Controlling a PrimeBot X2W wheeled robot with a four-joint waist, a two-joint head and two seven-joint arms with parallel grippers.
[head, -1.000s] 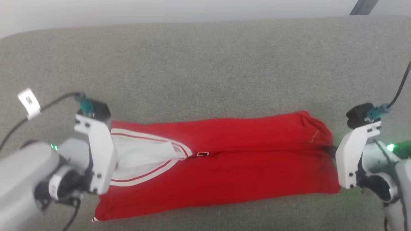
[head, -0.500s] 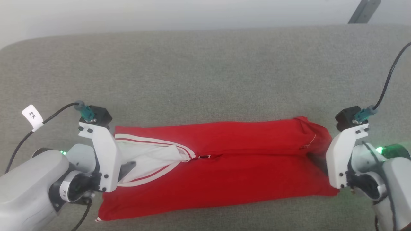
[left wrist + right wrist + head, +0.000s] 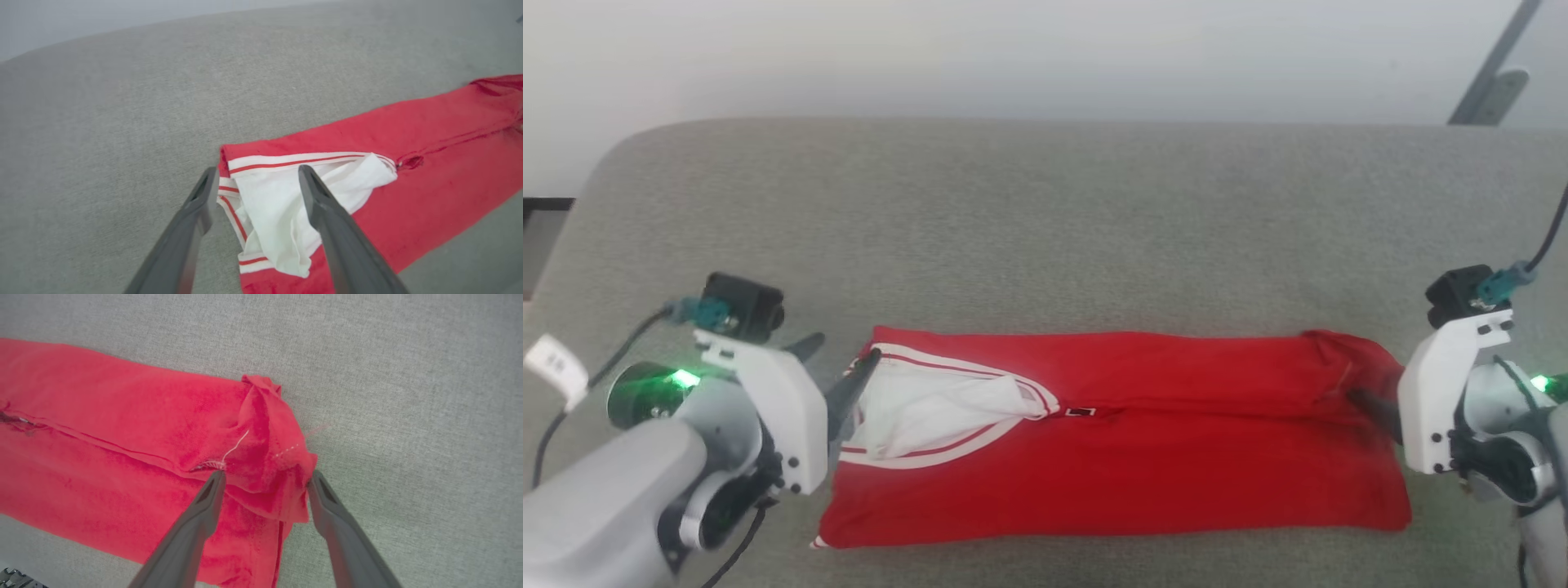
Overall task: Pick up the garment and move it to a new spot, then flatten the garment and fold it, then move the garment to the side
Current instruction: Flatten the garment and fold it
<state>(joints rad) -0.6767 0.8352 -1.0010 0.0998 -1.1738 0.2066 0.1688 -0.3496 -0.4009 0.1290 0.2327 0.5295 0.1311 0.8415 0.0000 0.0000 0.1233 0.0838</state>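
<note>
My left fingers (image 3: 195, 222) are spread, hovering astride the white-lined neck opening at the left end. My right fingers (image 3: 198, 516) are spread around the bunched right end, pinching nothing. The garment (image 3: 1143, 433) lies near-centre on the grey couch (image 3: 1045, 229), folded into a long band. I judge that more folding and the move aside are left.

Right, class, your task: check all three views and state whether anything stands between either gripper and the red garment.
Nothing visible does. The left gripper stands open at the white-lined neck end of the garment. The right gripper stands open about its bunched red corner. The garment lies on the grey fabric surface.
</note>
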